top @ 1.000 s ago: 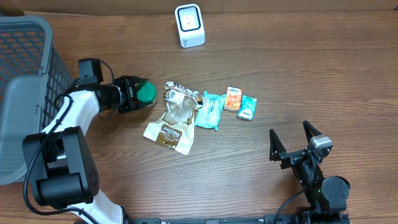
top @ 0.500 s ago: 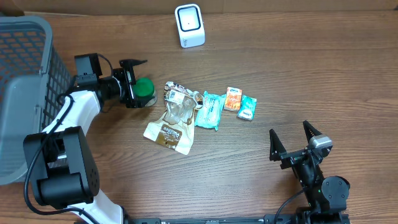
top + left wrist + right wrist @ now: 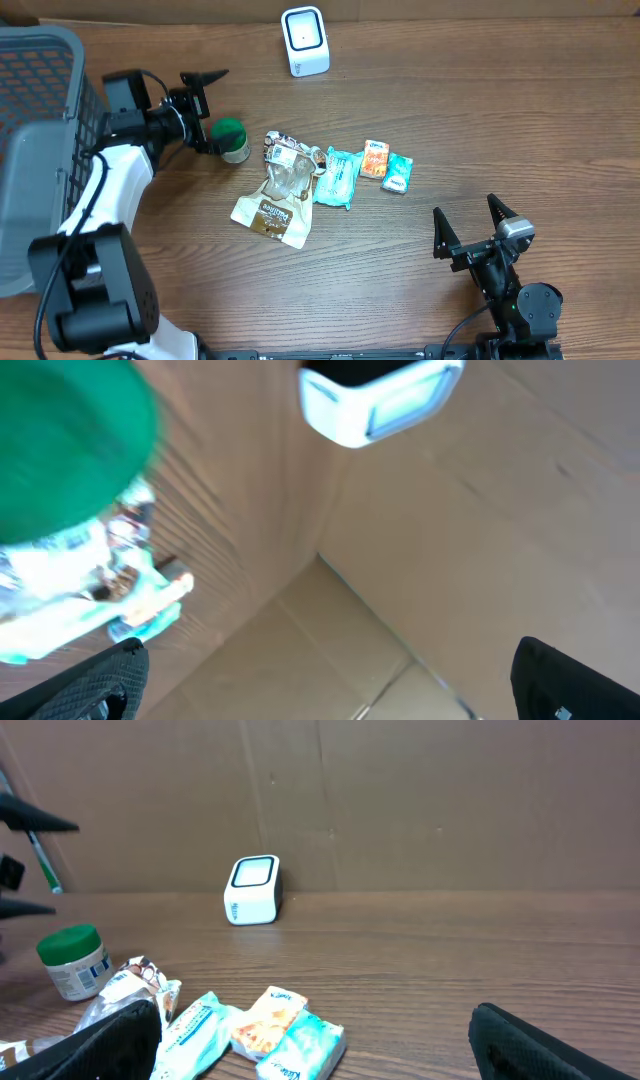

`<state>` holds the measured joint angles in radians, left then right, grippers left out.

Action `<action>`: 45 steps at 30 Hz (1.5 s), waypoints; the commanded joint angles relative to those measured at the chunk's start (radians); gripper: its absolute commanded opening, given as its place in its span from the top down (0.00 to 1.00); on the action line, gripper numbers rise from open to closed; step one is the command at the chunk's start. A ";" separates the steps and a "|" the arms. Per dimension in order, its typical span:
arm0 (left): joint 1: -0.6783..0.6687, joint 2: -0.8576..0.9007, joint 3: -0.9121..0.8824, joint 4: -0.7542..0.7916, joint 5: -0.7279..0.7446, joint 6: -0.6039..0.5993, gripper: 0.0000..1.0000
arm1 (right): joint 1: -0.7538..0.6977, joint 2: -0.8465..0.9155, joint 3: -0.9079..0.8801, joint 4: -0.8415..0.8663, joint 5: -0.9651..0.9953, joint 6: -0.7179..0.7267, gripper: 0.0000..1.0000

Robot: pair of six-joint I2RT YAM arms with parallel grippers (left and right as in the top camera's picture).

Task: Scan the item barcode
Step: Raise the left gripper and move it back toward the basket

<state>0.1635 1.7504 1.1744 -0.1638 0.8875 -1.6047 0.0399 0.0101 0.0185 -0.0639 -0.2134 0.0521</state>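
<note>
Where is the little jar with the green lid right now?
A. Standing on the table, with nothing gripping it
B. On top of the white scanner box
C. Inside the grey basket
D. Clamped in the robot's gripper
A: the green-lidded jar stands upright on the table, and the left gripper next to it is wide open, not closed on the jar.

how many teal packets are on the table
2. A larger teal packet lies just right of the gold pouch; a smaller teal packet sits beside the orange packet, farther right. None seems hidden.
</note>
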 commanded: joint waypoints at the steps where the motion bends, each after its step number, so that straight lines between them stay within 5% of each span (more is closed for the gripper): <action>1: -0.009 -0.070 0.026 -0.001 0.045 0.016 0.00 | 0.004 -0.007 -0.011 0.006 -0.005 0.005 0.00; 10: -0.044 -0.291 0.067 -0.007 -0.140 0.166 0.00 | 0.004 -0.007 -0.011 0.006 -0.005 0.004 0.00; 14: -0.064 -0.392 0.138 -0.015 -0.258 0.393 0.00 | 0.004 -0.007 -0.011 0.005 -0.005 0.004 0.00; 19: -0.069 -0.414 0.245 -0.040 -0.235 0.722 0.00 | 0.004 -0.007 -0.011 0.006 -0.005 0.004 0.00; 23: -0.067 -0.414 0.348 -0.220 -0.282 1.024 0.00 | 0.004 -0.007 -0.011 0.006 -0.005 0.004 0.00; 31: -0.071 -0.415 0.542 -0.580 -0.656 1.537 0.00 | 0.004 -0.007 -0.011 0.006 -0.005 0.005 0.00; 34: -0.071 -0.423 0.563 -0.627 -0.844 1.629 0.00 | 0.004 -0.007 -0.011 0.005 -0.005 0.004 0.00; 42: -0.070 -0.412 0.562 -0.704 -1.431 1.640 0.00 | 0.004 -0.007 -0.011 0.006 -0.005 0.004 0.00; 45: -0.050 -0.402 0.562 -0.722 -1.505 1.640 0.00 | 0.004 -0.007 -0.011 0.006 -0.005 0.005 0.00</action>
<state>0.0982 1.3369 1.7168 -0.8768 -0.3645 -0.0025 0.0402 0.0101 0.0185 -0.0643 -0.2138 0.0517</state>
